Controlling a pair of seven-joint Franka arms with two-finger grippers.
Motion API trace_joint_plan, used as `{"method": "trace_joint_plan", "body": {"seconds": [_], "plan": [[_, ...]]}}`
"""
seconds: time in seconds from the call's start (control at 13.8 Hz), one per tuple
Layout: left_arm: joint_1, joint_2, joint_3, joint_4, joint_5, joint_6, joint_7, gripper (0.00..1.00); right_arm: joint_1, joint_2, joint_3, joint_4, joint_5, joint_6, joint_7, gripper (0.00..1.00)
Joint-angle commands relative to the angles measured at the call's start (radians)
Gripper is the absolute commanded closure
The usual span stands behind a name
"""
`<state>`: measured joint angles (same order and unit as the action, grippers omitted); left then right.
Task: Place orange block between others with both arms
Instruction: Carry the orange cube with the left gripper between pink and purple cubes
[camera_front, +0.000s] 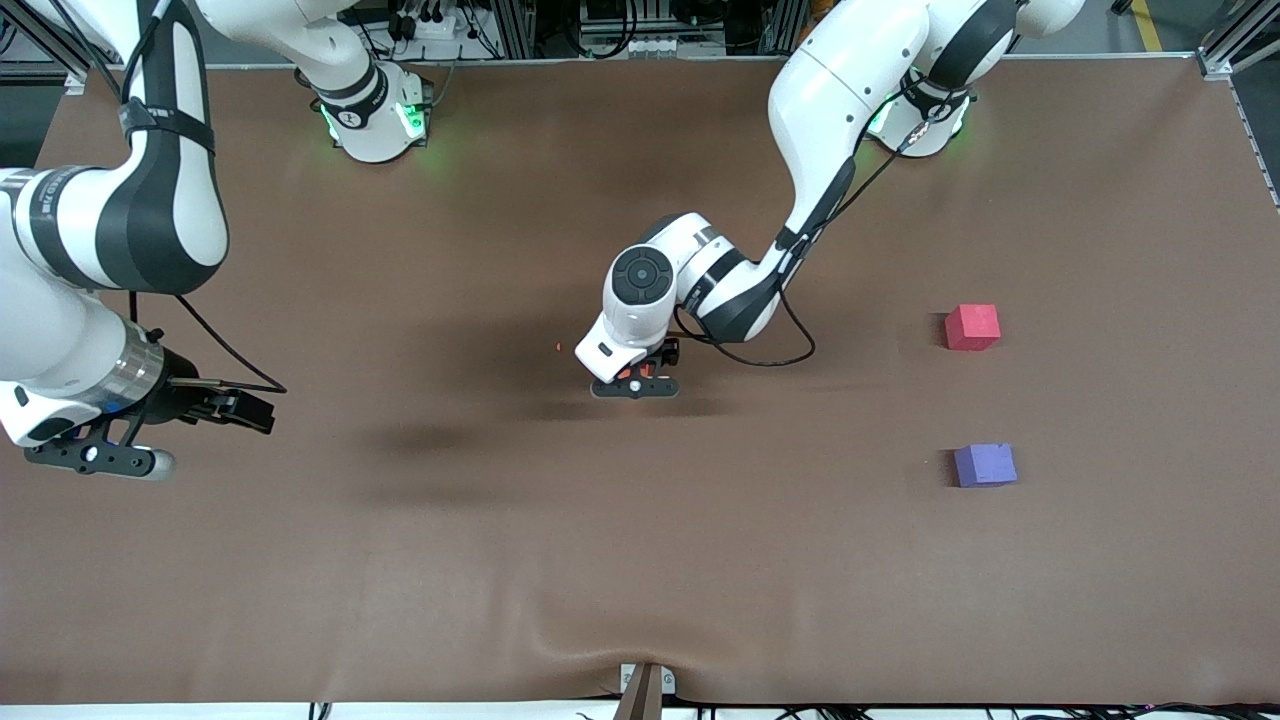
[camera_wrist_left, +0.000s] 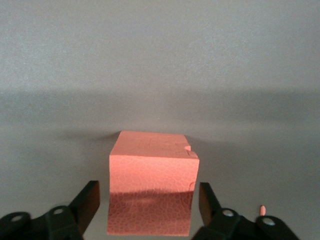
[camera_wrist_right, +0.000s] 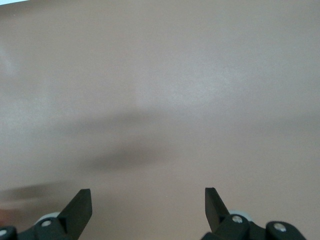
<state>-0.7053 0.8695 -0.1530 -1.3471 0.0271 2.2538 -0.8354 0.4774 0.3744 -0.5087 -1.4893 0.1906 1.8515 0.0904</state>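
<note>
The orange block (camera_wrist_left: 150, 190) rests on the brown table near its middle. My left gripper (camera_wrist_left: 149, 188) is lowered around it, one finger on each side with a narrow gap between each finger and the block. In the front view the left gripper (camera_front: 637, 386) covers nearly all of the block. The red-pink cube (camera_front: 972, 326) and the purple-blue cube (camera_front: 985, 465) sit apart toward the left arm's end, the purple-blue one nearer the front camera. My right gripper (camera_front: 100, 458) hangs open over bare table at the right arm's end, nothing between its fingers (camera_wrist_right: 82, 205).
A tiny orange crumb (camera_front: 558, 347) lies on the brown table cover (camera_front: 640, 560) beside the left gripper. A bare gap of table separates the red-pink and purple-blue cubes. The arms' bases (camera_front: 375, 120) stand along the table's edge farthest from the front camera.
</note>
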Motion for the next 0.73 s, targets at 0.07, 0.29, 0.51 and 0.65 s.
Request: {"method": "trace_joint_plan", "body": {"seconds": [0.07, 0.29, 0.51, 0.65], "plan": [[-0.005, 0.017, 0.003, 0.02, 0.005, 0.013, -0.021, 0.47, 0.007, -0.026, 0.007, -0.008, -0.011, -0.014, 0.005, 0.0], [0.001, 0.006, 0.003, 0.02, 0.008, 0.013, -0.021, 0.78, 0.016, -0.029, 0.009, -0.008, -0.011, -0.023, 0.0, 0.0], [0.03, -0.049, 0.022, 0.011, 0.01, -0.003, -0.021, 0.98, 0.024, -0.029, 0.01, 0.014, -0.01, -0.07, 0.006, 0.0], [0.084, -0.124, 0.023, 0.009, 0.01, -0.096, -0.011, 0.98, 0.035, -0.032, 0.009, 0.02, -0.01, -0.089, 0.006, 0.0]]}}
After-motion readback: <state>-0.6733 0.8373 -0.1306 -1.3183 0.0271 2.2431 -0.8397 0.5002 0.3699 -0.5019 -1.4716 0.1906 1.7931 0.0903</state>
